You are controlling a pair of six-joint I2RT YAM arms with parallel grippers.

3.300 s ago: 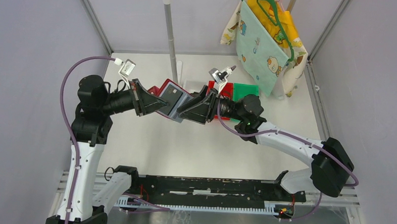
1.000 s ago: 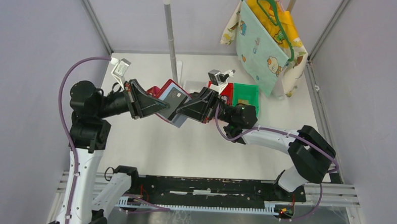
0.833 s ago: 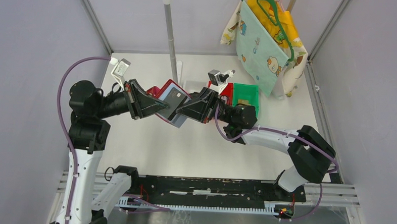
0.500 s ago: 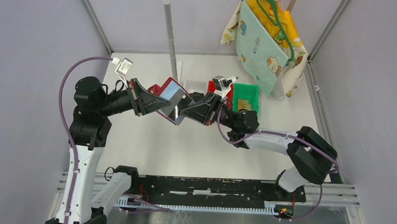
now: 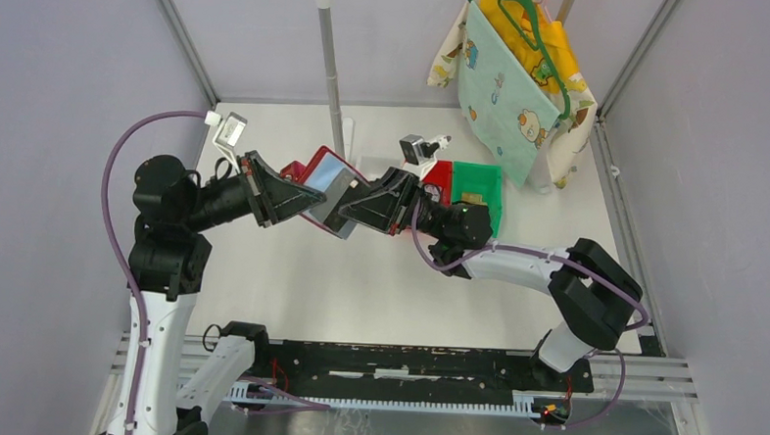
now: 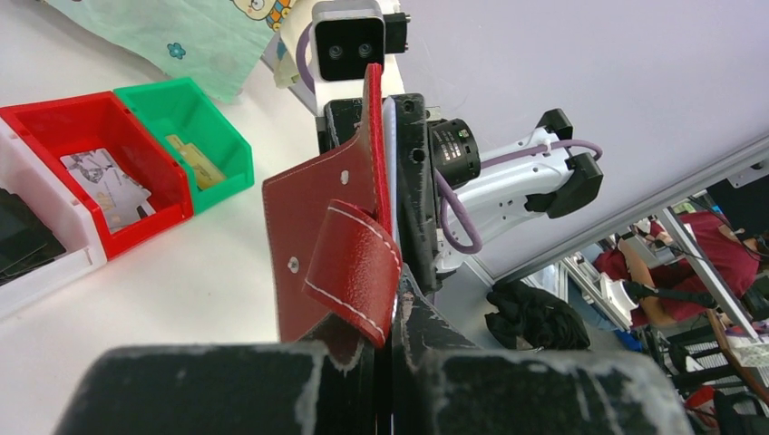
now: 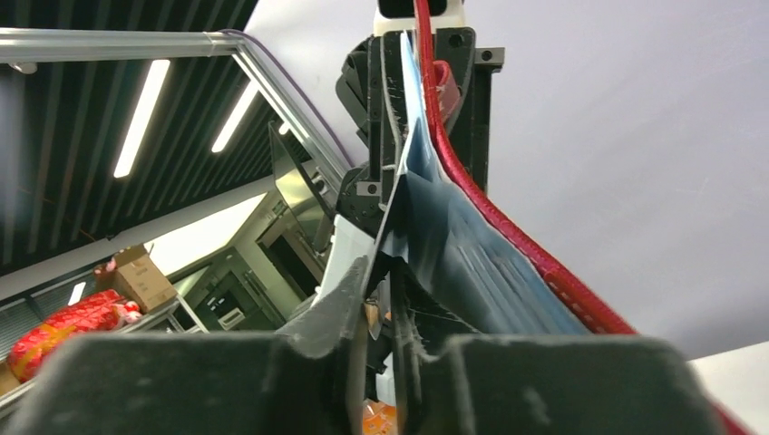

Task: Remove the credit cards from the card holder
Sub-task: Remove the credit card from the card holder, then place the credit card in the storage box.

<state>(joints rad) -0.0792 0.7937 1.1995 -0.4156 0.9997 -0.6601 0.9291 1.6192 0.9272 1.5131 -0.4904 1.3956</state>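
Note:
The dark red card holder (image 5: 317, 165) hangs in the air above the table's middle, its greyish clear sleeves (image 5: 335, 190) fanned toward the right arm. My left gripper (image 5: 311, 203) is shut on the holder's red cover (image 6: 319, 204) just below the closing tab (image 6: 355, 272). My right gripper (image 5: 343, 213) meets the sleeves' lower edge; its jaws stand a narrow gap apart around the corner of a blue-grey sleeve (image 7: 458, 237). A dark grey card shows inside the sleeves. One tan credit card (image 6: 196, 161) lies in the green bin (image 5: 477, 185).
A red bin (image 6: 86, 127) with a patterned card (image 6: 107, 181) sits beside the green bin, and a white bin (image 6: 41, 272) is next to it. A metal pole (image 5: 332, 73) stands behind. Hung cloths (image 5: 514, 86) fill the back right corner.
The sleeve with a dark card that faced up a second ago still faces up, the card still showing. The right jaws have nearly closed. Both grippers rose slightly.

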